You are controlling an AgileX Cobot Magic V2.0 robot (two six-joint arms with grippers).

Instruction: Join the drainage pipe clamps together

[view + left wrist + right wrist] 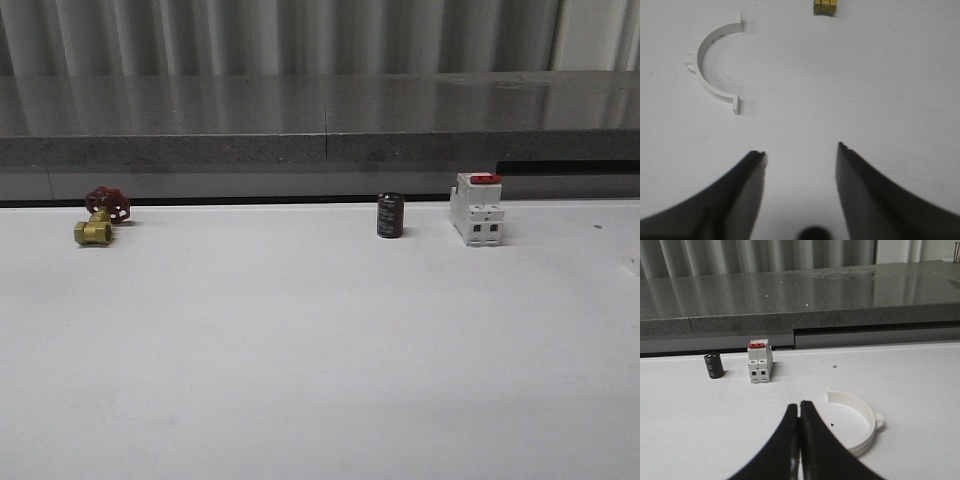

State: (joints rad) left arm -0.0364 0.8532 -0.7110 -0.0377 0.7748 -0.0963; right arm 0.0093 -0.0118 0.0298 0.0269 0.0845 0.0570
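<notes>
One white half-ring drainage pipe clamp (710, 65) lies flat on the white table in the left wrist view, ahead of my left gripper (802, 152) and off to one side. That gripper is open with bare table between its fingers. A second white clamp half (860, 417) lies flat in the right wrist view, just beside my right gripper (799, 404). The right gripper is shut on nothing, and its dark fingers hide one end of that clamp.
A brass valve (98, 222) with a red handwheel stands at the back left of the table. A black cylinder (390, 215) and a white block with a red top (475, 208) stand at the back right. A grey ledge (320, 120) runs behind the table.
</notes>
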